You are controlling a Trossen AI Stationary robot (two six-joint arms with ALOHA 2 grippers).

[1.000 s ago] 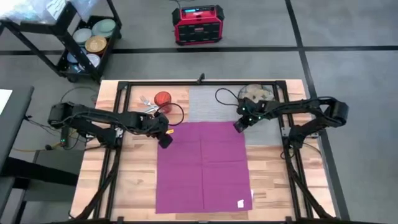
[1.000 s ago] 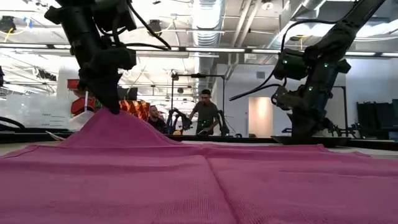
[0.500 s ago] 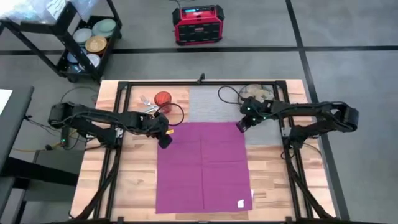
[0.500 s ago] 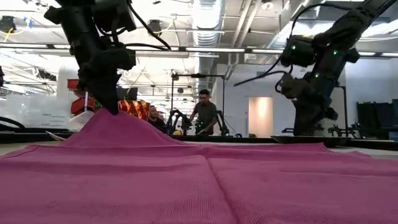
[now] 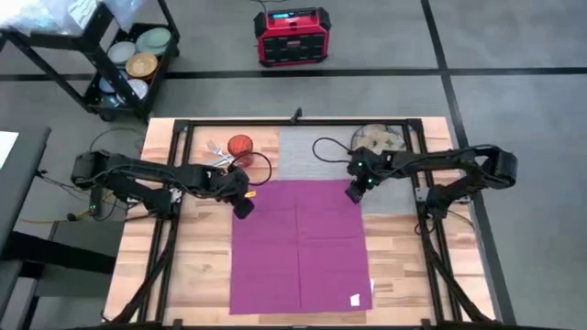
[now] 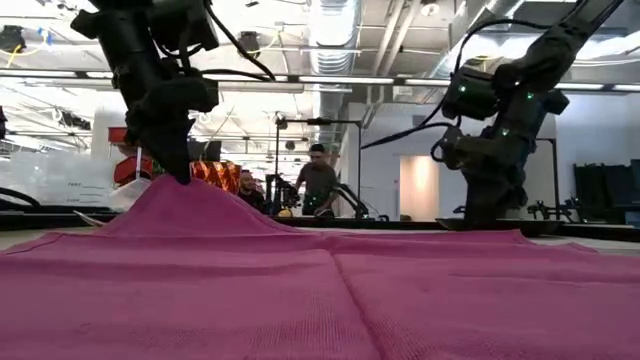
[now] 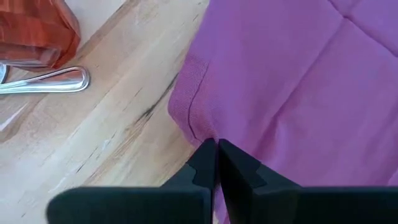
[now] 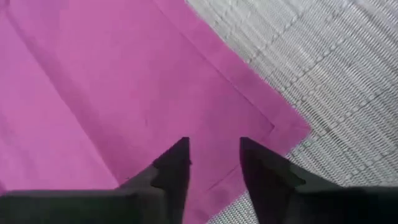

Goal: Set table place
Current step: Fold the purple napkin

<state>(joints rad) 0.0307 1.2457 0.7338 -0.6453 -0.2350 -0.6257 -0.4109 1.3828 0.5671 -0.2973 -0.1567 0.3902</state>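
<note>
The magenta napkin point(image 5: 300, 246) lies spread on the table point(image 5: 197, 266), its far edge overlapping the grey mat point(image 5: 316, 151). My left gripper point(image 5: 243, 207) is shut on the napkin near its far left corner. My right gripper point(image 8: 214, 163) hovers open over the napkin's far right corner point(image 8: 283, 127); I cannot tell whether its tips touch the cloth. An orange cup point(image 5: 240, 146) and steel cutlery point(image 5: 218, 159) lie beyond my left gripper. The plate point(image 5: 381, 137) sits on the mat's far right. My left gripper pinches the napkin's left hem point(image 7: 200, 127), near the far left corner, between its two shut fingers. The fingers come from above, pointing down. The cloth rises into a small peak point(image 6: 186, 186) at the fingers, and the rest lies flat on the table.
A spoon handle point(image 7: 57, 81) and the cup point(image 7: 37, 28) lie close beside my left gripper on bare wood. A red case point(image 5: 292, 35) and a cart with dishes point(image 5: 138, 57) stand on the floor beyond the table. A person point(image 6: 318, 185) is in the room behind.
My right arm has swung a little toward the table's right edge and back. Its gripper has ended slightly nearer the near edge, over the napkin's far right corner. The napkin keeps the same shape.
</note>
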